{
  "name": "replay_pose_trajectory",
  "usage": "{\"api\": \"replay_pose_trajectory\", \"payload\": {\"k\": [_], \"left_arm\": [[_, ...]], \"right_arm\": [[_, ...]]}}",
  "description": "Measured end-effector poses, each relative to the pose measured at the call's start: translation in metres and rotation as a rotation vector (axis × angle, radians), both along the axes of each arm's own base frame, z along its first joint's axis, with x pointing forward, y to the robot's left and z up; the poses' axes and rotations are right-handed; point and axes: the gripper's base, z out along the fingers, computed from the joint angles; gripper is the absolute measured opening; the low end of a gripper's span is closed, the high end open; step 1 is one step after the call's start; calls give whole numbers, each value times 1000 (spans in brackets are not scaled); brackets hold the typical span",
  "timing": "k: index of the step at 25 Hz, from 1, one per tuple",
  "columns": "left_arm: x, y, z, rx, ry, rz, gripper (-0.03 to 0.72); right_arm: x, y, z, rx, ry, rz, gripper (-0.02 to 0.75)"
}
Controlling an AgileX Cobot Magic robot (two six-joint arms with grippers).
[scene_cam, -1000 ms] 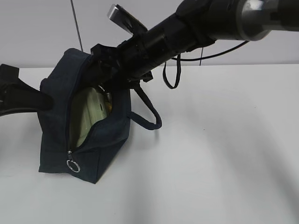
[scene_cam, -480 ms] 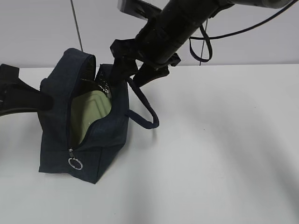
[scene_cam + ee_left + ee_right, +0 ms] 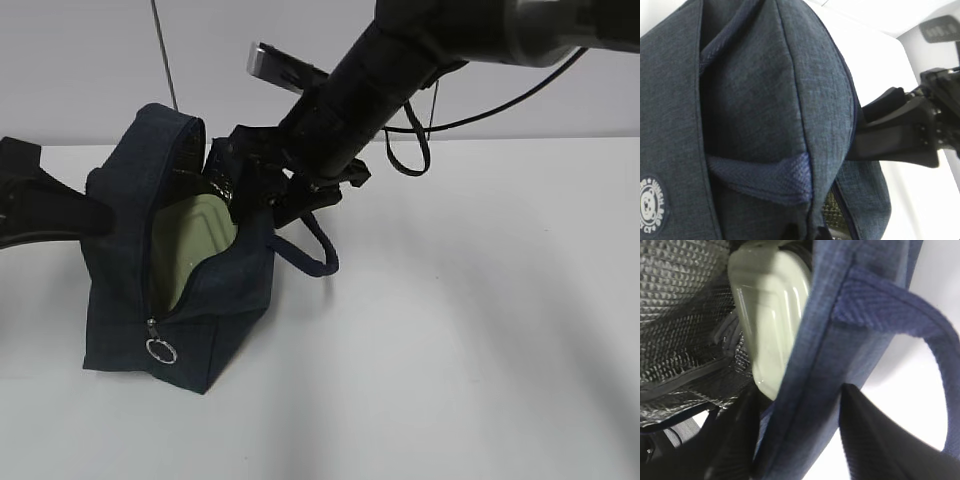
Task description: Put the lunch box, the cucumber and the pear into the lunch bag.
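Note:
The navy lunch bag [image 3: 120, 200] stands at the left of the white table with its zipper open. The lunch box [image 3: 195, 240], pale green lid showing, stands on edge inside it and appears again as the lunch box [image 3: 770, 315] against the silvery lining. My right gripper [image 3: 250, 195] is at the bag's right rim. The right gripper [image 3: 800, 440] is open, one finger inside and one outside the bag wall [image 3: 840, 340]. My left gripper [image 3: 820, 235] is shut on the bag's fabric at its left side. The cucumber and the pear are hidden.
The bag's loop handle [image 3: 320, 250] hangs off its right side. A silver ring pull [image 3: 158, 352] dangles at the front low corner. A loose black cable [image 3: 405, 150] hangs from the right arm. White table [image 3: 450, 330] stretches to the right and front.
The right gripper rose out of the bag's mouth, then came down astride the right wall with its jaws narrower. The left arm and the bag stayed put.

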Motion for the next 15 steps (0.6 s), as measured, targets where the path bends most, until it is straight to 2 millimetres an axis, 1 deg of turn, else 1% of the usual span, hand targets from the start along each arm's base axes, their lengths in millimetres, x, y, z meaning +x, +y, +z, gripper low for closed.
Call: {"api": "replay_pose_trajectory", "payload": {"k": [1, 3, 5, 6, 7, 10, 12, 15], "left_arm": [[0, 0, 0, 0, 0, 0, 2], [0, 0, 0, 0, 0, 1, 2], [0, 0, 0, 0, -1, 2, 2], [0, 0, 0, -3, -1, 2, 2], [0, 0, 1, -8, 0, 3, 2], [0, -4, 2, -34, 0, 4, 2], [-1, -10, 3, -47, 0, -10, 2], [-3, -25, 2, -52, 1, -57, 2]], "right_arm": [[0, 0, -1, -1, 2, 0, 364], [1, 0, -3, -8, 3, 2, 235], [0, 0, -3, -12, 2, 6, 81], [0, -1, -3, -16, -1, 8, 39], [0, -1, -3, -19, -2, 11, 18], [0, -2, -1, -46, -11, 34, 6], [0, -5, 2, -86, -20, 63, 4], [-2, -13, 6, -164, -41, 96, 3]]}}
